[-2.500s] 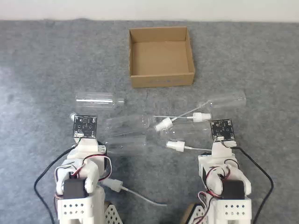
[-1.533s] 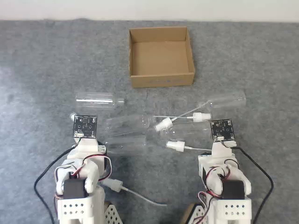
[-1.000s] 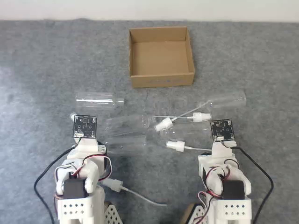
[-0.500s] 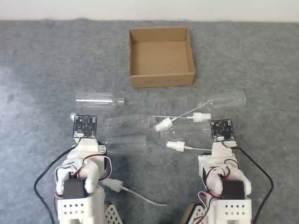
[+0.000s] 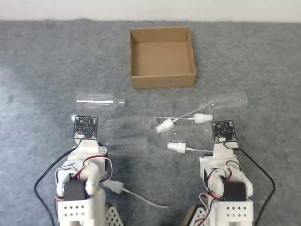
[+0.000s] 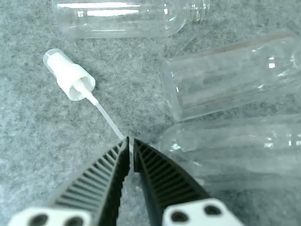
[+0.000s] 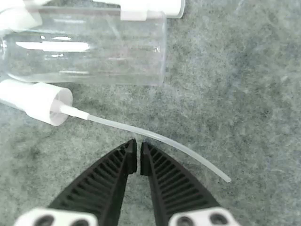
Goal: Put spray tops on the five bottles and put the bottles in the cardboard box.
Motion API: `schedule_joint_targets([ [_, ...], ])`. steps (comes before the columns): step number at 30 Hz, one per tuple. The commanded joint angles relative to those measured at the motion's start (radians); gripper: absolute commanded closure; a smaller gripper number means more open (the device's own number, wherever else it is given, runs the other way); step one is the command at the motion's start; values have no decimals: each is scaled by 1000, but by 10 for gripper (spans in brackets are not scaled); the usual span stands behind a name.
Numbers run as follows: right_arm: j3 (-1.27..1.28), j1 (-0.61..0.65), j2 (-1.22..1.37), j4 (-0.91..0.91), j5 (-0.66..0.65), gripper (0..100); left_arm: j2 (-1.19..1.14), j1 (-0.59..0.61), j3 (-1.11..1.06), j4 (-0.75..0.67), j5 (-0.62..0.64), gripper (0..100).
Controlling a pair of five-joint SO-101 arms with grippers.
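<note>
Several clear bottles lie on their sides on the grey carpet: one at the left (image 5: 100,101), two in the middle (image 5: 129,125) (image 5: 127,145), one ahead of the right arm (image 5: 186,133) and one at the far right (image 5: 225,101). White spray tops with thin tubes lie among them (image 5: 164,125) (image 5: 202,117) (image 5: 178,147). My left gripper (image 6: 130,142) is shut, its tips at the tube end of a spray top (image 6: 69,75). My right gripper (image 7: 138,145) is shut just short of another spray top's tube (image 7: 155,139), with a bottle (image 7: 84,47) beyond. The cardboard box (image 5: 162,82) stands open at the back.
One more spray top (image 5: 115,187) lies beside the left arm's base, its tube trailing toward the middle. Both arms sit folded at the near edge, camera boards (image 5: 86,127) (image 5: 223,131) facing up. Bare carpet surrounds the box on both sides.
</note>
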State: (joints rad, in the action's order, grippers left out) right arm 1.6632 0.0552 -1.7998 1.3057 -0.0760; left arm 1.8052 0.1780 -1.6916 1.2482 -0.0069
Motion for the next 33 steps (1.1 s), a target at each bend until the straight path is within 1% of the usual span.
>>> schedule_joint_targets([
  [1,20,-10,-18,7,-8,992,18,31,76,-51,-9,987],
  [7,15,-16,-18,8,-9,992,18,41,87,-135,-11,987],
  [8,6,-16,-18,10,-9,992,18,40,90,-140,-21,986],
  [10,-28,-24,-18,13,-11,992,18,41,90,-137,-100,986],
  [13,-94,-104,-18,4,-12,992,17,41,84,-132,-190,987],
  [17,-198,-211,-18,2,-11,992,17,41,84,-97,-193,987],
  [20,-255,-225,-18,-36,-15,992,17,41,82,-91,-193,987],
  [22,-276,-216,-18,-71,-89,992,17,41,82,-91,-196,987],
  [25,-302,-185,-18,-116,-276,992,17,41,82,-91,-198,987],
  [29,-382,-177,-18,-127,-347,992,17,41,82,-91,-198,986],
  [31,-439,-173,-15,-107,-377,993,17,41,82,-91,-199,985],
  [33,-502,-140,16,-76,-397,993,17,41,82,-91,-199,985],
])
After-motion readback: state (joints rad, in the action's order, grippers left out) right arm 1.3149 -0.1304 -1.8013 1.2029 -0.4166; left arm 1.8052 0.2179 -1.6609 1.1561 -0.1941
